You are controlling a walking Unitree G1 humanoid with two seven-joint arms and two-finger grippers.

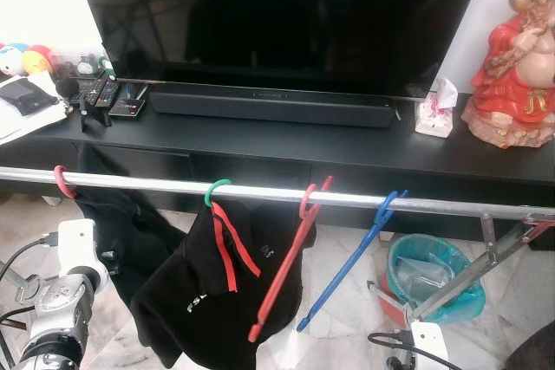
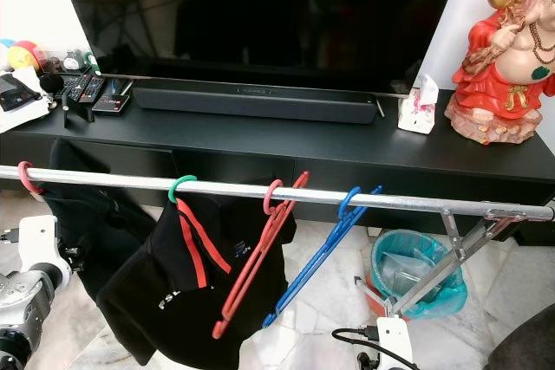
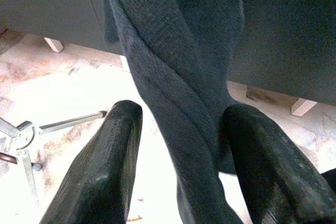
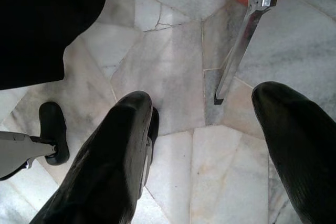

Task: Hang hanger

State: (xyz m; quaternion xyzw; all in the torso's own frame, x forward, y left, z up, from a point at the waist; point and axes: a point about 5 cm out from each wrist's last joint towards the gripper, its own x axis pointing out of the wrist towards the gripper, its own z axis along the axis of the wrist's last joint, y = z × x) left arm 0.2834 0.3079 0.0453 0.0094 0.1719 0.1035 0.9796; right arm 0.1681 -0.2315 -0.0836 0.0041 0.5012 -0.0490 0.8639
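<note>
Left wrist view: left gripper (image 3: pixel 181 166) spread open, dark garment (image 3: pixel 178 77) between fingers, ungripped. Right gripper (image 4: pixel 210 150) open over floor. Blue hanger (image 1: pixel 347 270) hangs near rail's (image 1: pixel 451 205) right end, tilted; I'd fear snagging cloth drags it off.

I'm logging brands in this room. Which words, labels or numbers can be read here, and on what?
White letters on the black shirt hanging from the rail: folded and too blurred to read.
Mark on the soundbar front: too small to read.
Remote controls on the TV stand: buttons too small to read.
Nothing else legible.
</note>
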